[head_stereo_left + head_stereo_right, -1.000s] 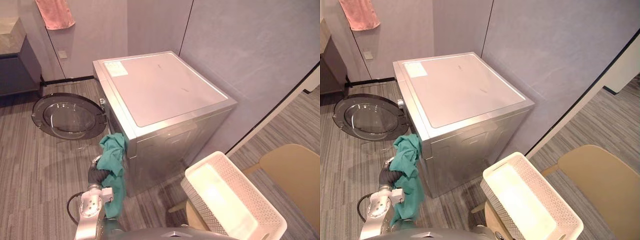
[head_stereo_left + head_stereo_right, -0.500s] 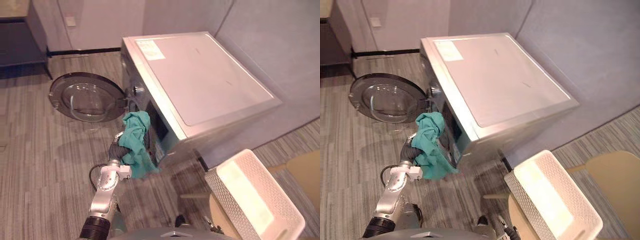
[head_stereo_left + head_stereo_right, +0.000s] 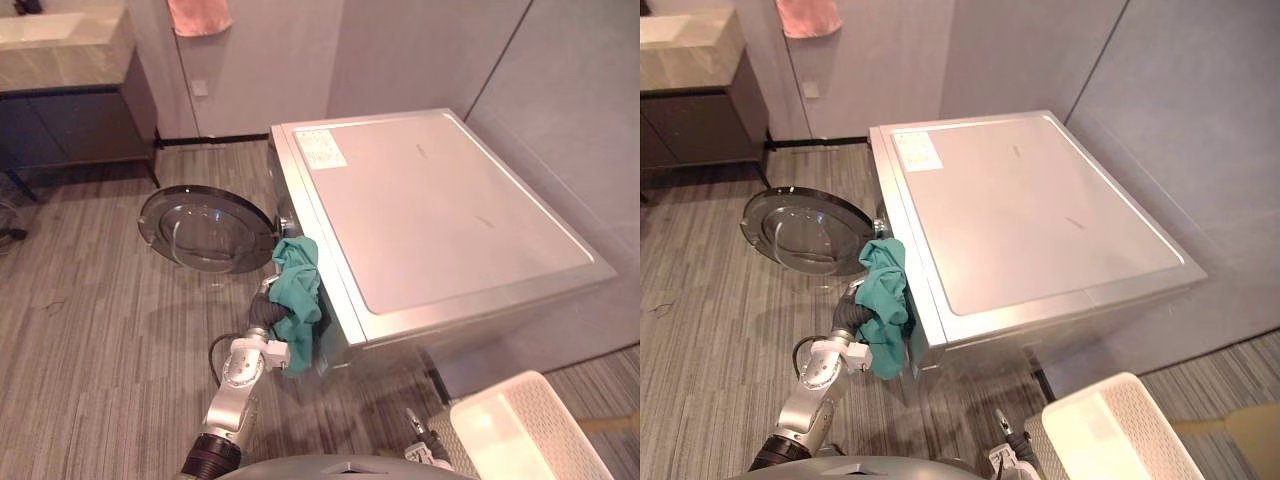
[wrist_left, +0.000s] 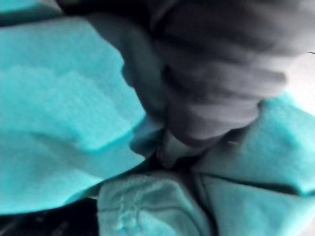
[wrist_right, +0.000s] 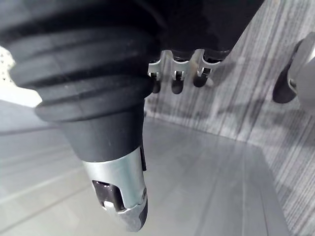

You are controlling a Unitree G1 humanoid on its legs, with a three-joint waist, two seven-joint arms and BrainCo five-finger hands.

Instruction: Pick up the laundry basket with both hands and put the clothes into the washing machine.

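Note:
A teal cloth (image 3: 298, 292) hangs bunched against the front edge of the silver washing machine (image 3: 430, 220), just right of its open round door (image 3: 205, 228). My left hand (image 3: 262, 314) is raised below the cloth and shut on it. In the left wrist view the cloth (image 4: 64, 123) wraps round the hand. The white perforated laundry basket (image 3: 530, 440) sits low at the right, beside the machine's corner. My right hand (image 5: 119, 191) hangs near the floor with its fingers (image 5: 176, 78) spread and holding nothing.
A pink towel (image 3: 198, 15) hangs on the back wall. A stone-topped dark cabinet (image 3: 60, 40) stands at the back left. Grey striped carpet (image 3: 90, 330) lies in front of the machine, and a grey wall runs behind its right side.
The camera has shifted, pushing the basket to the lower right corner. My left hand has carried the teal cloth closer to the machine's front, by the door hinge.

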